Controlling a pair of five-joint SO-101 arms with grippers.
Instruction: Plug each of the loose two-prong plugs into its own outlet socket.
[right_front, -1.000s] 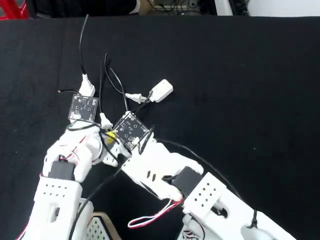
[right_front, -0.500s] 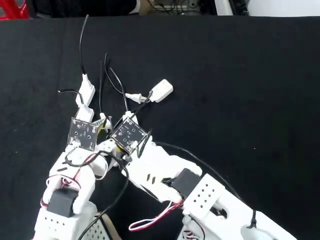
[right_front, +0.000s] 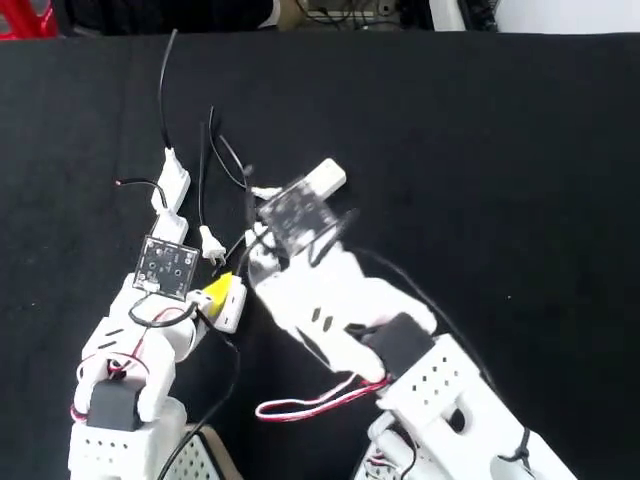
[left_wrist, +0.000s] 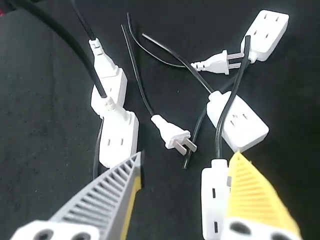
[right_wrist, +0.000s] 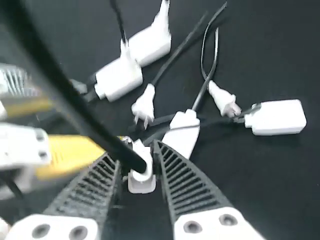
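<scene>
We see the right pincer (right_wrist: 136, 154) pinching the rear end of a white two-prong plug (right_wrist: 140, 177), its ribbed black fingers (right_wrist: 175, 170) pressed to either side and the plug's black cord (right_wrist: 65, 95) running off slantwise across the wrist view. From above, this arm is over the middle of the cluster on the black counter (right_front: 500, 150).

The left pincer (left_wrist: 187, 156) is spread wide with nothing between its fingers. Its yellow finger (left_wrist: 250, 195) lies against a white outlet socket (left_wrist: 212, 200), and its grey finger (left_wrist: 107, 192) sits just beside another socket (left_wrist: 117, 135).

Ahead of the left pincer we find a loose plug (left_wrist: 172, 136) lying flat with its prongs bare, touching no socket. Near it a square socket (left_wrist: 237, 120) has a black cord draped over it. Farther off, a second loose plug (left_wrist: 215, 62) points its prongs at the far socket (left_wrist: 265, 30), close to it but not seated.

On the other side, a white block (left_wrist: 107, 82) lies end to end with the socket beside the grey finger, and black cords run into both. We cannot tell how fully those plugs are seated.
</scene>
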